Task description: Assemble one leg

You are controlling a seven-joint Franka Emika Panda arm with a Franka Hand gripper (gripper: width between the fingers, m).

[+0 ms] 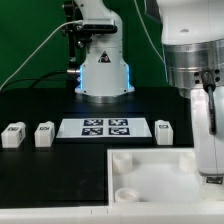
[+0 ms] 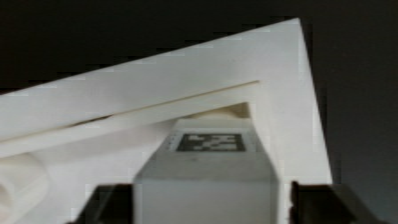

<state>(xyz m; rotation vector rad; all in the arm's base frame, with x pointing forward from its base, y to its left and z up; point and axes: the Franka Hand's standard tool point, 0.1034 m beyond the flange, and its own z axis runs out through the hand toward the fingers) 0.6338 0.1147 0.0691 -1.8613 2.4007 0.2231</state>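
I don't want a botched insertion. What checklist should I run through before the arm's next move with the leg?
1. Leg sits between the fingers of the claw: ok.
2. Leg's tag is in the wrist camera's view, seen at a slant: ok.
3. Panel lies beyond the leg in the wrist view: ok.
4. Leg is lined up with a round socket: cannot tell, as no socket shows clearly in the wrist view.
5. Spare legs lie on the table, off the panel: ok.
6. Grip is firm enough to push down: cannot tell.
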